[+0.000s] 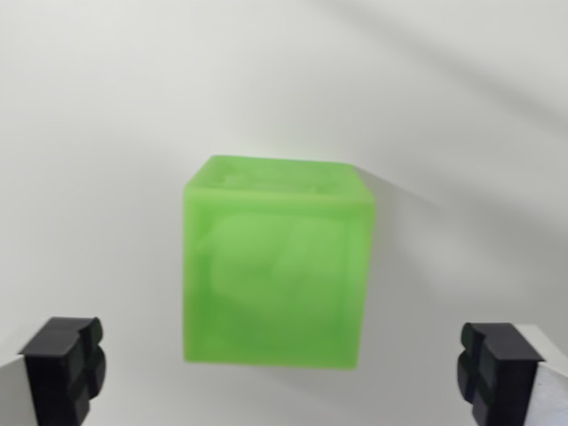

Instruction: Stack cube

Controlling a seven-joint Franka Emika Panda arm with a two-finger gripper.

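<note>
Fingertips [62, 368] of the pincer [280, 373] sit at the bottom corners of the wrist view, black pads spread wide apart with nothing between them, so the pincer is open and empty. Judging by that, the step in hand is the approach to the first grasp, and doing it well means descending straight, keeping the cube midway between the pads, and closing only once both pads are level with its flat side faces rather than its edges. Just beyond the fingertips, a translucent green cube [277, 266] rests on the pale table [98, 133], roughly centred between the two pads and clear of both. It looks slightly blurred, and seems turned a little against the pincer's line, so a small wrist rotation may help. No second cube shows in this view.
</note>
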